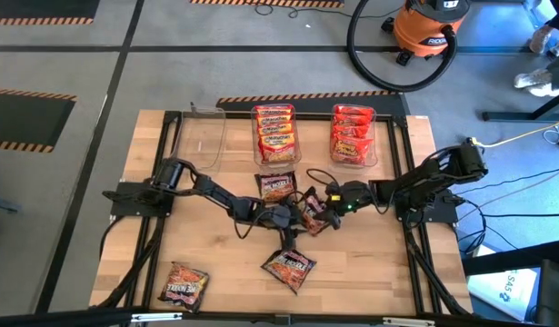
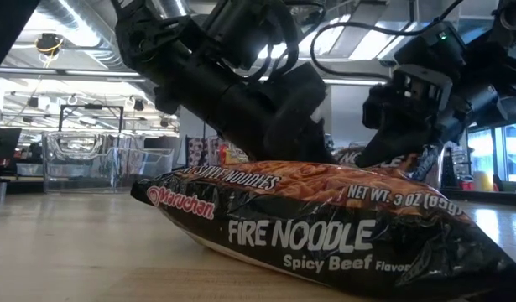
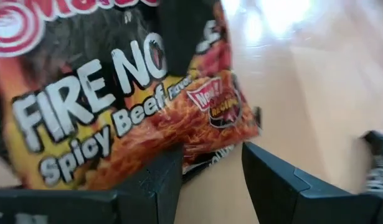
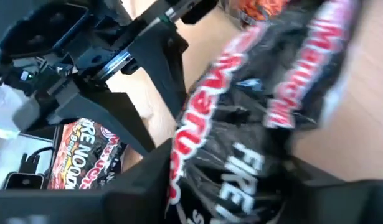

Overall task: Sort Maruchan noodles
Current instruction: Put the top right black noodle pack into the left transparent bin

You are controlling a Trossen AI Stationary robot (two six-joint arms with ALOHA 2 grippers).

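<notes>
A dark Fire Noodle packet (image 1: 312,216) (image 3: 116,106) (image 4: 260,106) stands tilted at the table's middle, between my two grippers. My left gripper (image 1: 291,217) (image 3: 211,155) comes toward it from the table's left and my right gripper (image 1: 324,207) (image 4: 241,186) from the right. Only the right one holds it. Three more dark packets lie flat on the table: one (image 1: 277,186) just beyond the grippers, one (image 1: 290,266) (image 2: 325,226) nearer the front, and one (image 1: 184,283) at the near left. My left gripper has the packet's lower corner (image 3: 203,157) just beyond its two open fingers. They come from the table's left, slanting down. The packet rises tilted beyond the fingers, its printed face toward the wrist camera. My right gripper has the packet's opposite end (image 4: 235,180) between its two fingers, and the wrapper fills the gap between them. The fingers come from the table's right, slanting down. The packet's dark back faces this wrist camera.
Three clear tubs stand along the far edge: an empty one (image 1: 203,136) at the left, one with orange-yellow packets (image 1: 274,136) in the middle, one with red packets (image 1: 354,136) at the right. Bare wood lies at the near middle and right.
</notes>
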